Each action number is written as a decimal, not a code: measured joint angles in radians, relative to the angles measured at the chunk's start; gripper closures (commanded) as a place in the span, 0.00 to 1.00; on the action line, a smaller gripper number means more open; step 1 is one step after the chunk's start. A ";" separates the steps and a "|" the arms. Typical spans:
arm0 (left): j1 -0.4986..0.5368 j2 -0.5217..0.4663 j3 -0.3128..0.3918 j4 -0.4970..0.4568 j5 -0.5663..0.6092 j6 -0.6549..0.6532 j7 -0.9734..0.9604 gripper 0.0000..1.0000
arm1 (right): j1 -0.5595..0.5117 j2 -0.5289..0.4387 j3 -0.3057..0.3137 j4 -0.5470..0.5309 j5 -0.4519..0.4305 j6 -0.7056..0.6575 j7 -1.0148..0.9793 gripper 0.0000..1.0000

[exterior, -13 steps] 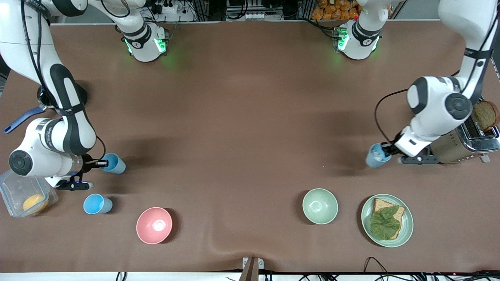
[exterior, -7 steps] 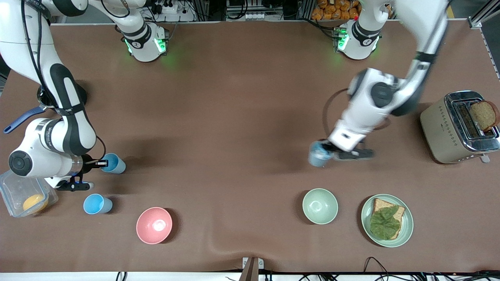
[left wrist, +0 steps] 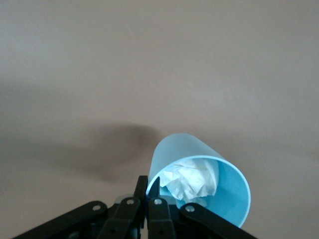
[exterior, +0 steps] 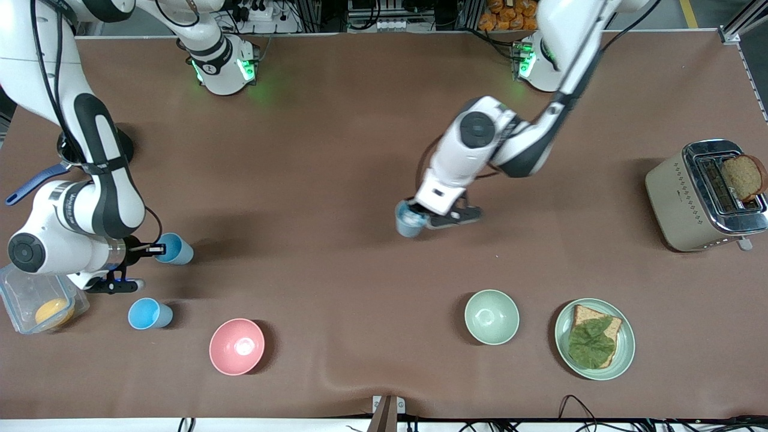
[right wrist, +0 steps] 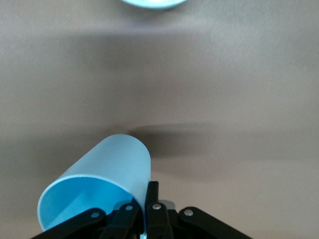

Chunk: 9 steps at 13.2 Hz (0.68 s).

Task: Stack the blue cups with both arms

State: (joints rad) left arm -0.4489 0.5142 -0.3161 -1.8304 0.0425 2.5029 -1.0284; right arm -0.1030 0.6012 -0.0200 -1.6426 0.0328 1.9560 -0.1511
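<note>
My left gripper (exterior: 422,216) is over the middle of the table, shut on the rim of a blue cup (exterior: 409,221). In the left wrist view the fingers (left wrist: 142,185) pinch the cup's wall (left wrist: 199,164), and crumpled white paper (left wrist: 192,180) lies inside it. My right gripper (exterior: 157,248) is at the right arm's end of the table, shut on the rim of a second blue cup (exterior: 176,249). That cup is empty in the right wrist view (right wrist: 99,186). A third blue cup (exterior: 149,314) stands upright on the table, nearer to the front camera.
A pink bowl (exterior: 236,346), a pale green bowl (exterior: 491,316) and a green plate (exterior: 564,336) with bread and a leaf sit near the front edge. A toaster (exterior: 678,198) stands at the left arm's end. A clear container (exterior: 18,288) sits beside the right arm.
My left arm has carried its blue cup from beside the toaster toward the middle of the table. My right arm and its cup have barely moved.
</note>
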 measured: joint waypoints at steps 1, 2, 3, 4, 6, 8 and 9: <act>-0.040 0.038 0.001 0.031 0.000 0.000 -0.047 1.00 | 0.003 -0.009 0.001 0.001 0.000 -0.023 0.000 1.00; -0.077 0.077 0.004 0.058 0.000 0.000 -0.084 1.00 | 0.009 -0.021 0.003 0.002 0.000 -0.050 0.000 1.00; -0.100 0.105 0.006 0.074 0.000 0.000 -0.104 1.00 | 0.019 -0.035 0.004 0.004 0.000 -0.078 0.000 1.00; -0.118 0.128 0.008 0.084 0.000 0.000 -0.116 0.37 | 0.036 -0.054 0.006 0.006 0.003 -0.113 0.000 1.00; -0.135 0.147 0.019 0.096 0.000 0.001 -0.119 0.00 | 0.087 -0.109 0.011 0.013 0.019 -0.189 0.028 1.00; -0.134 0.144 0.027 0.109 0.000 -0.007 -0.119 0.00 | 0.168 -0.174 0.016 0.015 0.026 -0.252 0.122 1.00; -0.134 0.138 0.029 0.128 0.000 -0.035 -0.119 0.00 | 0.223 -0.205 0.018 0.015 0.026 -0.281 0.192 1.00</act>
State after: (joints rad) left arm -0.5828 0.6524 -0.2871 -1.7027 0.0425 2.4683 -1.1476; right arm 0.1203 0.3962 -0.0016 -1.6272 0.0590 1.6750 0.0412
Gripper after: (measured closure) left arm 0.604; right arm 0.965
